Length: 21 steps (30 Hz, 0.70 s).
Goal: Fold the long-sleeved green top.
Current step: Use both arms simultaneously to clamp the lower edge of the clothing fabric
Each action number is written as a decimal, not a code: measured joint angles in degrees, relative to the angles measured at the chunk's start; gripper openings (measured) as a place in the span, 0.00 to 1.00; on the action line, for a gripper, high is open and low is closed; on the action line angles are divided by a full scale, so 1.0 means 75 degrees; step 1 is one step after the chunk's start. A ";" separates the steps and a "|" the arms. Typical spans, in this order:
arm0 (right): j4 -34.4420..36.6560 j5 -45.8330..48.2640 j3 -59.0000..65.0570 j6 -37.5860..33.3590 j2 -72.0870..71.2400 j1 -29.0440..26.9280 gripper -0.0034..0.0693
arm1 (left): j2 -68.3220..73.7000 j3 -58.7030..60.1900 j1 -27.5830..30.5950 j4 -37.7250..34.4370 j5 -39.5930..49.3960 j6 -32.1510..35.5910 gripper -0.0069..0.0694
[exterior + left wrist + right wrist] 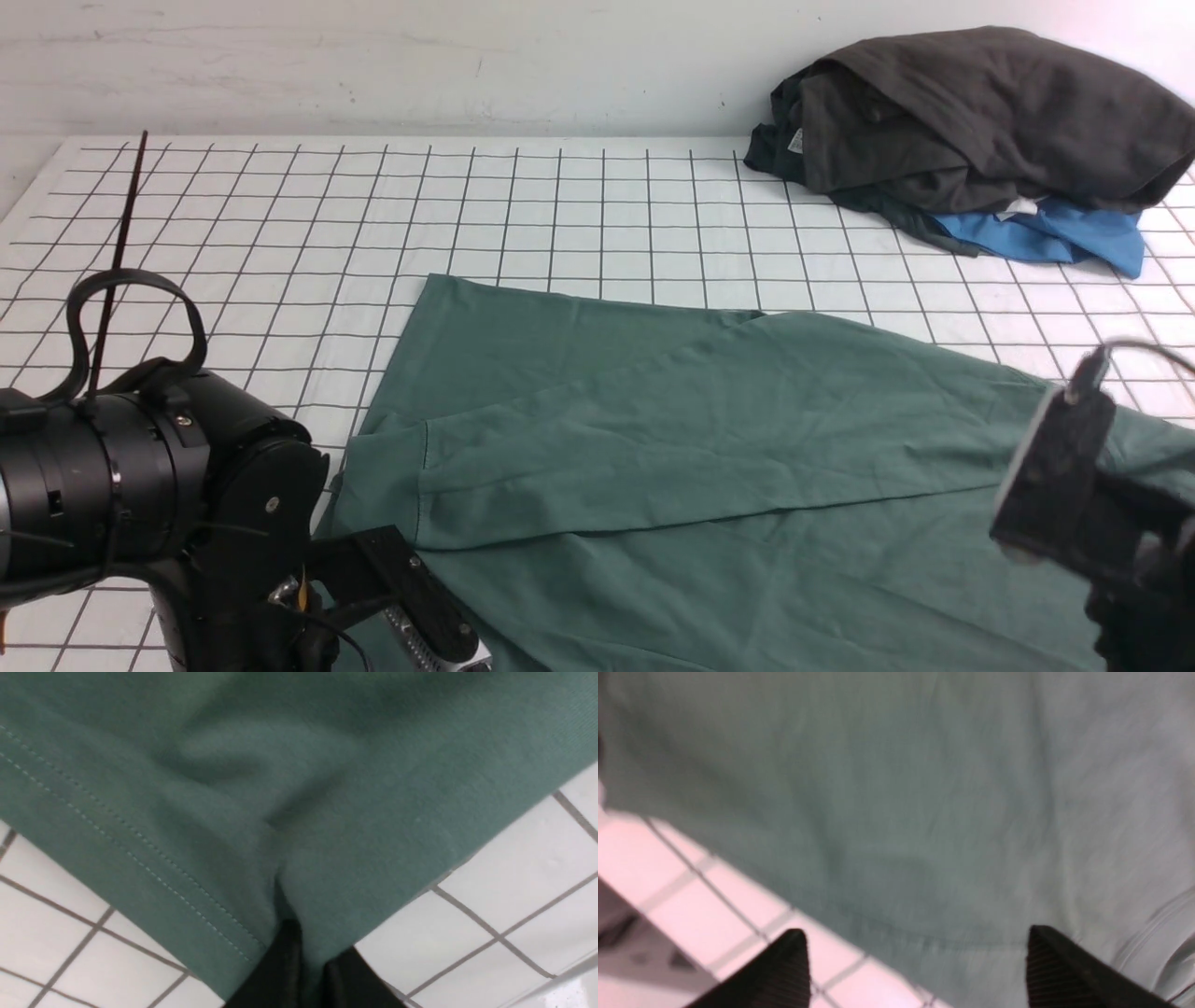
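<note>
Item 1: one green long-sleeved top (709, 448), soft matte knit. It lies spread on the near half of the surface (560, 205), from centre to right, with one long layer folded across its body.
Item 2: one surface, white, ruled with a dark square grid.
Item 3: one left claw (310, 956), black, pinching a double-stitched hem corner of the top.
Item 4: one right claw (917, 942), with ribbed black fingers (794, 961) spread wide over the top's edge, gripping nothing.
Item 5: one charcoal heap of clothes (980, 112), rumpled, at the far right.
Item 6: one bright blue garment (1055, 238), under that heap.
</note>
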 joint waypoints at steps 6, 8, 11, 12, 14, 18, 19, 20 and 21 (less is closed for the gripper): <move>-0.0155 -0.0952 0.1434 -0.0323 0.0000 0.0000 0.94 | 0.0000 0.0000 0.0000 -0.0018 -0.0037 0.0000 0.09; -0.0161 -0.1540 0.1927 -0.0533 0.0000 0.0000 0.92 | 0.0000 0.0000 0.0000 -0.0117 -0.0194 0.0067 0.09; -0.0332 -0.2112 0.2386 -0.0627 -0.0008 0.0000 0.87 | 0.0000 0.0000 0.0000 -0.0298 -0.0306 0.0270 0.09; -0.0359 -0.2148 0.2412 -0.0626 -0.0018 0.0000 0.87 | 0.0000 0.0000 0.0000 -0.0320 -0.0329 0.0283 0.09; -0.0783 -0.2526 0.2698 -0.0628 -0.0047 0.0005 0.81 | 0.0000 0.0006 0.0000 -0.0457 -0.0399 0.0414 0.09; -0.1273 -0.2822 0.2833 -0.0628 -0.0047 0.0005 0.73 | 0.0000 0.0006 0.0000 -0.0520 -0.0399 0.0537 0.09; -0.1470 -0.2951 0.2840 -0.0587 -0.0040 0.0005 0.69 | 0.0000 0.0006 0.0000 -0.0520 -0.0399 0.0543 0.09; -0.1532 -0.2980 0.2846 -0.0563 -0.0040 0.0005 0.67 | 0.0000 0.0006 0.0000 -0.0520 -0.0399 0.0543 0.09; -0.1657 -0.3150 0.2846 -0.0445 0.0050 0.0005 0.61 | 0.0000 0.0006 0.0000 -0.0527 -0.0399 0.0545 0.09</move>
